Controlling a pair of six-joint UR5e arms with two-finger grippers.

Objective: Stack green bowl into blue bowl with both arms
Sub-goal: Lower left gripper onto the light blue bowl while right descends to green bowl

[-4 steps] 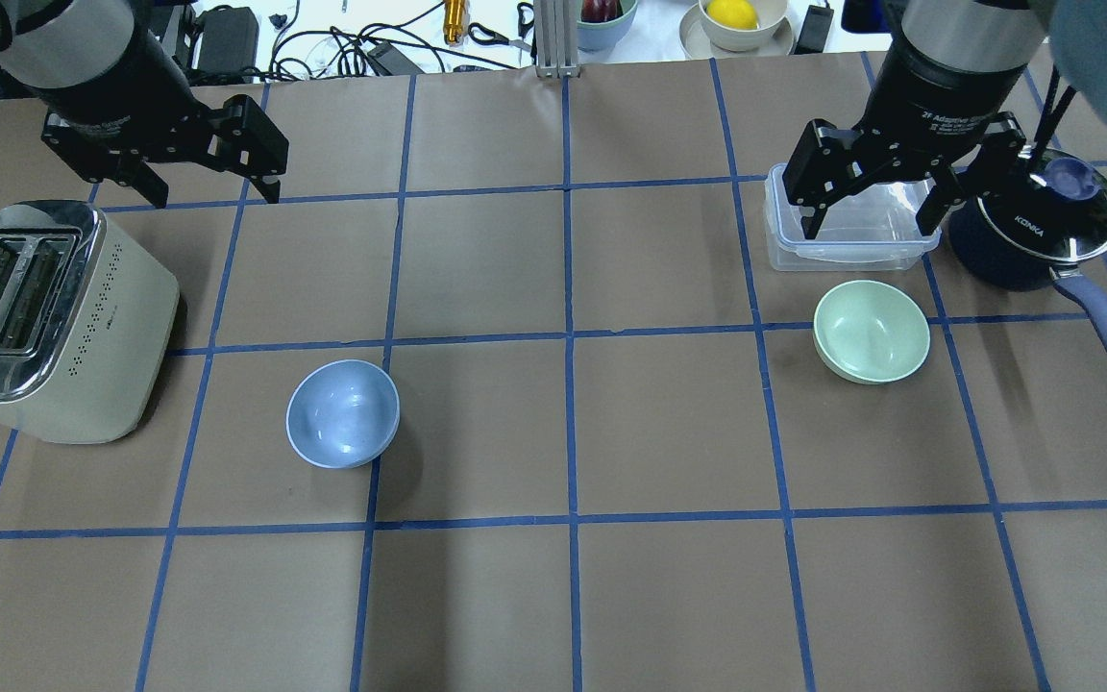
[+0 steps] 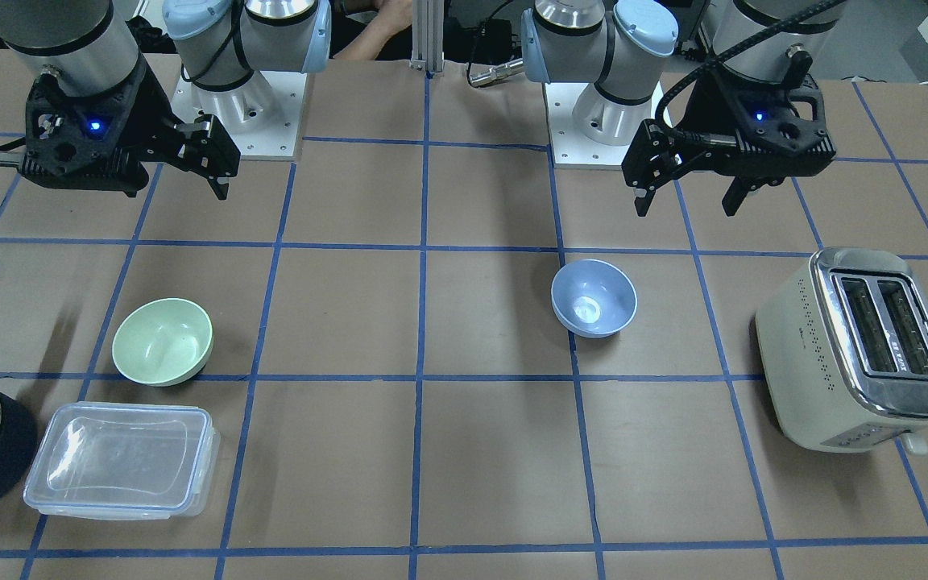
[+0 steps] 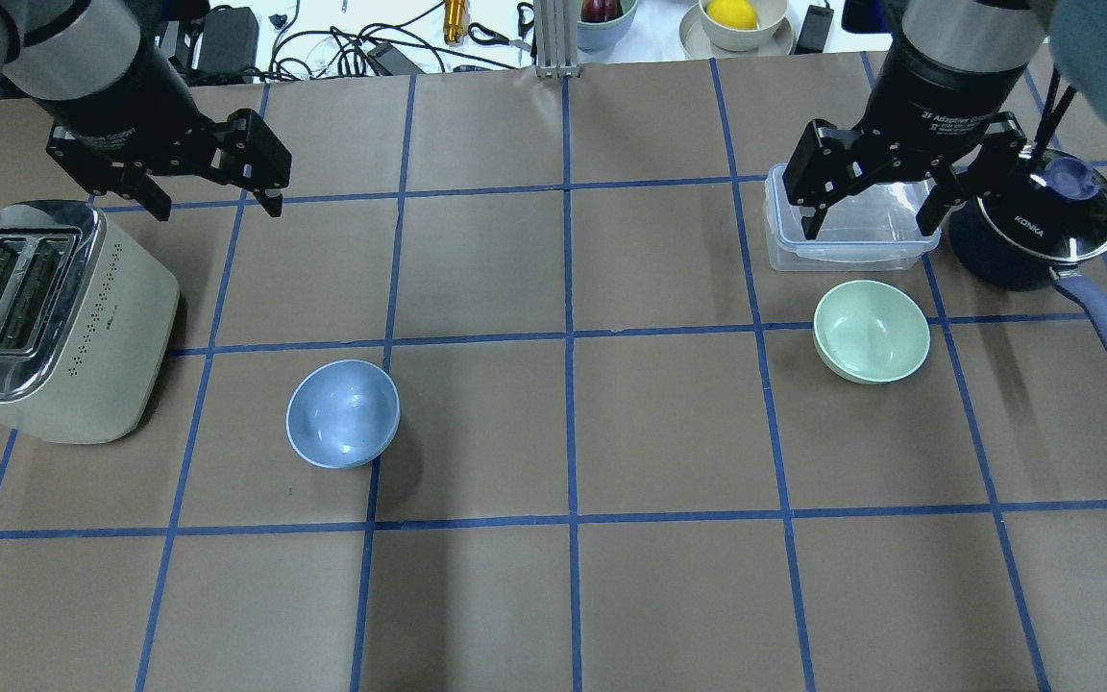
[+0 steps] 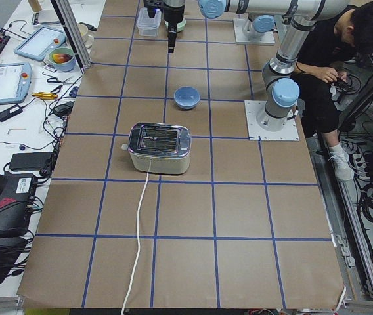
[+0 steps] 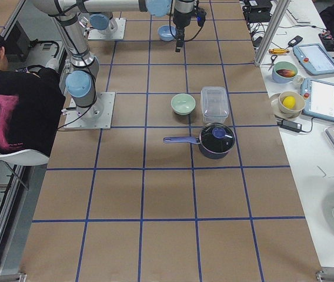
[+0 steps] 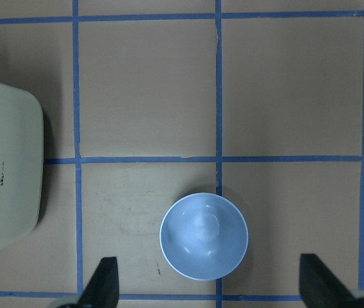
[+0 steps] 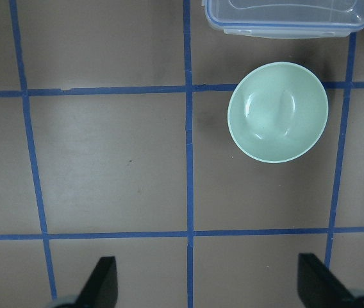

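Overhead: green bowl [image 3: 871,332] sits upright on counter [image 3: 669,423] at 3 o'clock of centre, blue bowl [image 3: 342,413] at 8 o'clock, left pincer [image 3: 217,207] and right pincer [image 3: 868,229] both wide, empty, aloft; green bowl judged light, stiff, slick plastic, so pinch across its rim wall.

You've got a minty green bowl [image 3: 871,332], periwinkle blue bowl [image 3: 342,413], cream dot-patterned toaster [image 3: 83,336], brown table [image 3: 669,423] with a blue tape [image 3: 570,432] grid.

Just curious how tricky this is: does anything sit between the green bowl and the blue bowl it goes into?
Nothing visible does. Only bare table lies between the green bowl and the blue bowl; the clear container and the toaster sit outside that stretch.
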